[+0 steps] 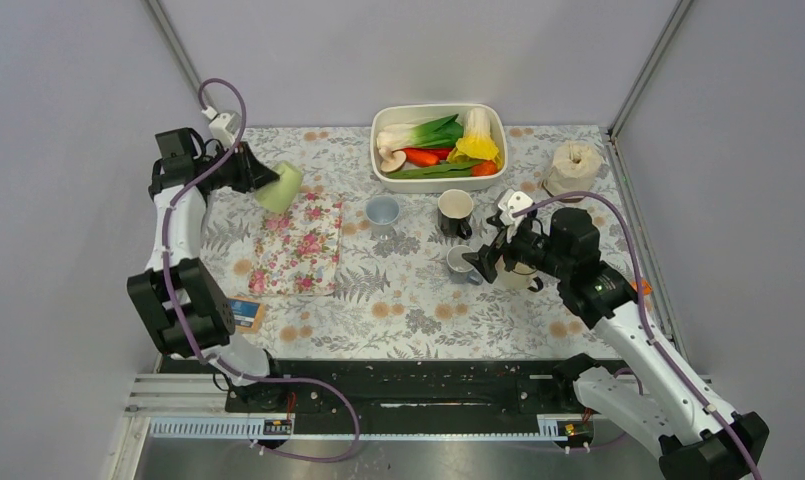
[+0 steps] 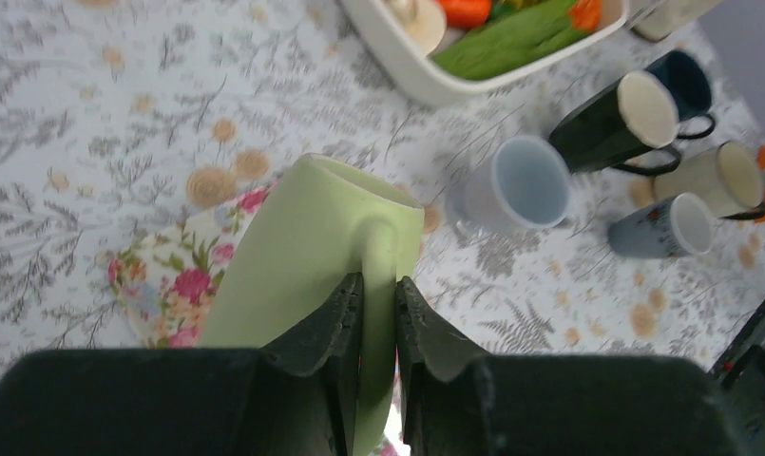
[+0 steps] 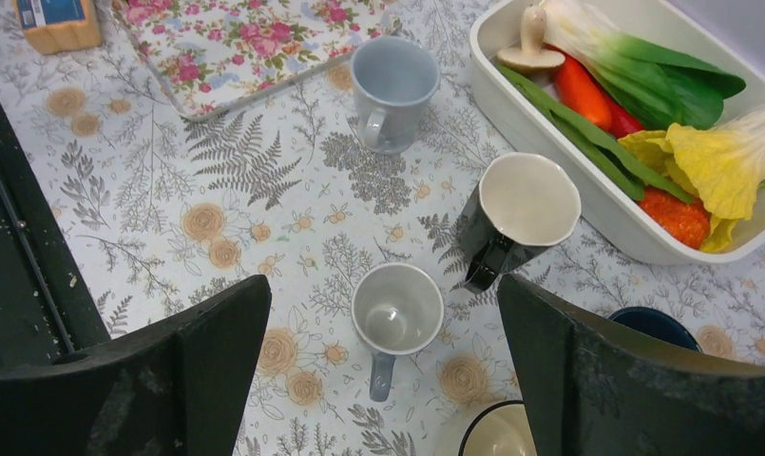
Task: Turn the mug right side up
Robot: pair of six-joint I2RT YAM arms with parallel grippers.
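Clearly midway: the left gripper clenches the handle of the green mug, which hangs tilted in the air over the floral mat. Righting it and setting it down remain. The right gripper gapes empty.

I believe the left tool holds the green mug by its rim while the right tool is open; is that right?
Not quite: the left wrist view shows the left tool gripping the green mug by its handle, not its rim. The right tool is open.
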